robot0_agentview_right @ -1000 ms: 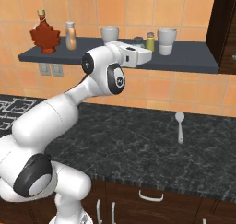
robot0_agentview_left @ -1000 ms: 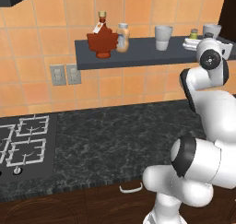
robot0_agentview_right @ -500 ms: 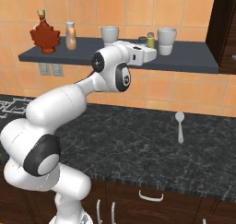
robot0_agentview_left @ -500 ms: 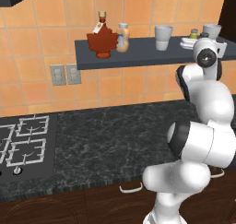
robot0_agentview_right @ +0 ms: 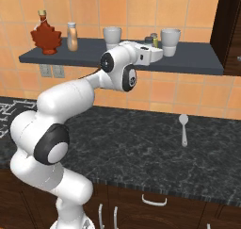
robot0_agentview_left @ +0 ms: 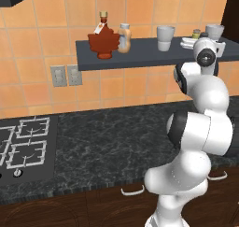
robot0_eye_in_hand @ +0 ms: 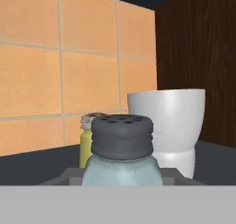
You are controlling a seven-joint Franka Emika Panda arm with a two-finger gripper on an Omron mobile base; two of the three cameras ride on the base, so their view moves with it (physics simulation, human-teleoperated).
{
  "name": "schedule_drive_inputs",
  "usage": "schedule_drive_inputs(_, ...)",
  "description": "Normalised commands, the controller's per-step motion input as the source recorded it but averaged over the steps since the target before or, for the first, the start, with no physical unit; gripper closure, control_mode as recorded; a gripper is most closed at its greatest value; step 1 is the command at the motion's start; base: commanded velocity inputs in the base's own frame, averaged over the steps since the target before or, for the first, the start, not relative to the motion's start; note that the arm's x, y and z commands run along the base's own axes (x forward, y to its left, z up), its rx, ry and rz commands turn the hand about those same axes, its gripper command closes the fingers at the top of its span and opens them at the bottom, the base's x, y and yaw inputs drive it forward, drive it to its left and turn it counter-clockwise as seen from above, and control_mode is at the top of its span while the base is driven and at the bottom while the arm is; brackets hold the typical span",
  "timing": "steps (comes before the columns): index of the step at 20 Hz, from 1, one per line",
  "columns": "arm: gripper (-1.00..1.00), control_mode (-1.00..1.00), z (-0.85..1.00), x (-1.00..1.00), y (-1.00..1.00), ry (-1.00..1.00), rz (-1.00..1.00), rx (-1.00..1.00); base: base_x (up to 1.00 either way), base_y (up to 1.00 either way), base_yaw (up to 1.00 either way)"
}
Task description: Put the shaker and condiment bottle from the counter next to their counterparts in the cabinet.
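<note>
Left base view: the arm rises from the lower right in a tall S, elbow bulging over the tabletop [robot0_agentview_left: 116, 137], forearm climbing to the right end of the shelf [robot0_agentview_left: 140, 58]. The wrist sits at shelf height, and the hand reaches away towards the wall at about 1 o'clock from the elbow; the claw itself is hidden behind the wrist. On the shelf stand the maple bottle [robot0_agentview_left: 103, 38] and, just to its right, the beige bottle [robot0_agentview_left: 124, 38]. A white cup [robot0_agentview_left: 165, 38] stands further right, and a second cup [robot0_agentview_left: 214, 31] at the far end.

Right base view: the arm rises from the lower left, bends up over the tabletop [robot0_agentview_right: 141, 143] and lays the forearm level, hand pointing to 3 o'clock along the shelf [robot0_agentview_right: 94, 58]. The claw [robot0_agentview_right: 157, 53] rests low over the shelf, just left of the second cup [robot0_agentview_right: 170, 42]. The green shaker [robot0_agentview_right: 154, 38] peeks up behind the hand. A spoon [robot0_agentview_right: 183, 129] lies on the tabletop.

Hand view: the camera looks level across the shelf [robot0_eye_in_hand: 32, 165]. The shaker [robot0_eye_in_hand: 122, 149] stands upright at 6 o'clock between the dark fingers [robot0_eye_in_hand: 69, 174], which are nearly closed and hold it. The green shaker [robot0_eye_in_hand: 87, 142] is just behind, at its 10 o'clock. The cup [robot0_eye_in_hand: 173, 126] is at 2 o'clock, near.
</note>
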Motion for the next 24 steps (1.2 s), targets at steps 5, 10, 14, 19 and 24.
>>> schedule_drive_inputs(5,1.00,-1.00,-0.08,0.28,-0.09,0.00,0.02,0.00,0.00,0.00,0.00)
schedule_drive_inputs(10,1.00,-1.00,-0.04,0.15,-0.08,0.00,0.02,0.00,0.00,0.00,0.00)
schedule_drive_inputs(14,1.00,-1.00,-0.04,0.11,-0.12,0.00,0.02,0.00,0.00,0.00,0.00)
schedule_drive_inputs(19,1.00,-1.00,-0.06,0.17,-0.14,0.00,0.01,0.00,0.00,0.00,0.00)
schedule_drive_inputs(24,-1.00,-1.00,-0.04,0.10,-0.12,0.00,0.02,0.00,0.00,0.00,0.00)
